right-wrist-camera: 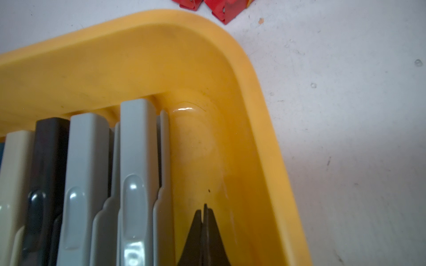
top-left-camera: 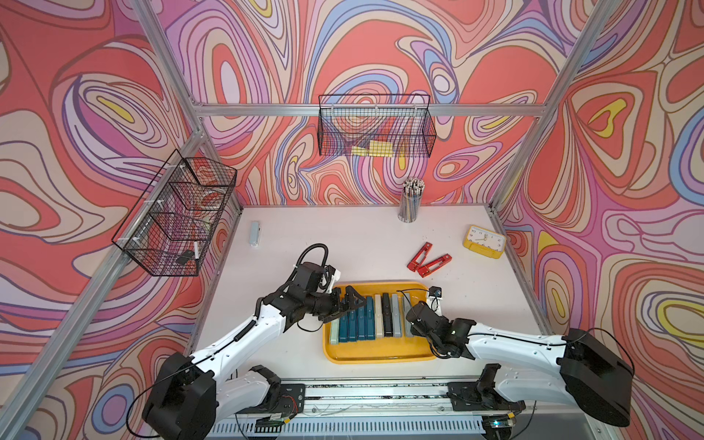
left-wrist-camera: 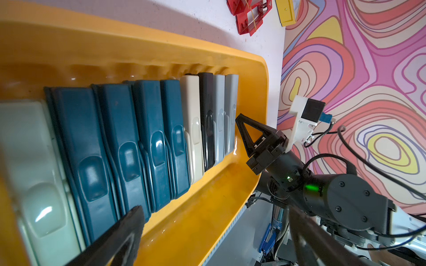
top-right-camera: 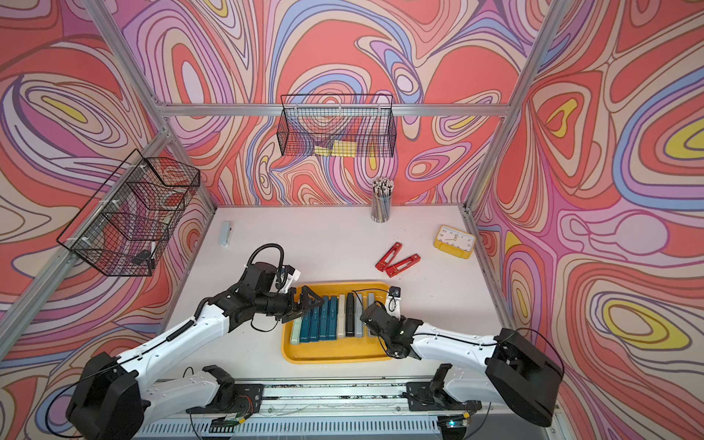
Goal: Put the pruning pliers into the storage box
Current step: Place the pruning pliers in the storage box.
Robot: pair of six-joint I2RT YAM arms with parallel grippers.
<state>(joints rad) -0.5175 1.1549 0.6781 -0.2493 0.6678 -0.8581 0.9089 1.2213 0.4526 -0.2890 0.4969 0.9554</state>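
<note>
Right hand [right-wrist-camera: 204, 210] closed, base cropped, red pliers [right-wrist-camera: 221, 11] cut off

Glossy yellow plastic storage box [left-wrist-camera: 138, 46] holds smooth, shiny plastic pruning pliers [left-wrist-camera: 149, 129]; black wire mesh basket [top-left-camera: 375, 125] at twelve o'clock.

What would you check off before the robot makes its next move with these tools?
1. Left gripper open and empty: ok.
2. Right gripper ready to grab: not ok; it is shut and empty, over the right end of the shallow yellow plastic tray.
3. Row of slim bar-shaped pliers lying side by side in the tray: ok.
4. Every tool stowed: not ok; two red pliers and one pale grey bar tool lie on the white table.
5. Room in the tray: ok; bare floor shows beside the end grey plier.
</note>
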